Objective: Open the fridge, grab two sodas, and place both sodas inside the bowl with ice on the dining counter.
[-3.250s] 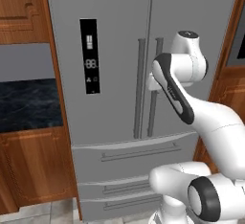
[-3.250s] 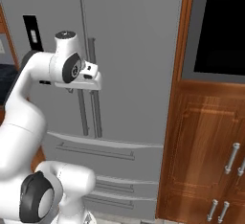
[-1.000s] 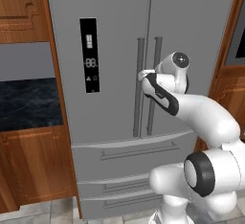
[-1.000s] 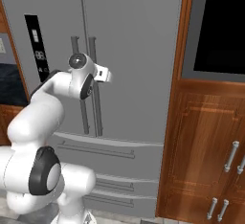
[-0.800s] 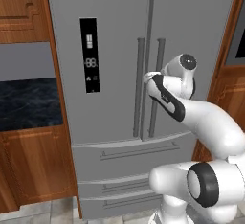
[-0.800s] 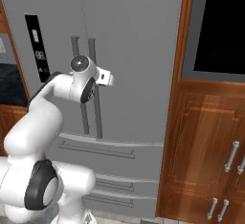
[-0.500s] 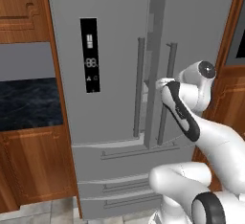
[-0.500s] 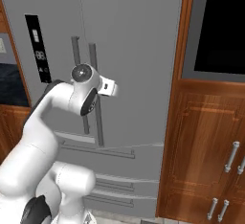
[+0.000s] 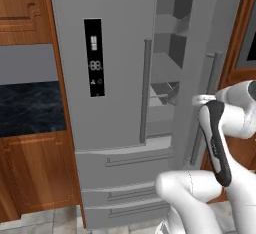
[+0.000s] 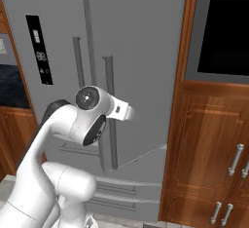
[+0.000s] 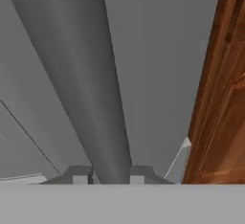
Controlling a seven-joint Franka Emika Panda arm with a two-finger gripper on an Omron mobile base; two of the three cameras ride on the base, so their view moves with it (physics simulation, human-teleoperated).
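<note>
jaws of the gripper [image 11: 109,174] clamped on the right door handle [image 11: 81,79], with the fridge [image 9: 115,38] door now swung partly open since a second ago, shelves [image 9: 170,53] showing, no sodas visible yet.

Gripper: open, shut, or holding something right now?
Gripper: shut on the right fridge door's handle, door swung partly open.
</note>
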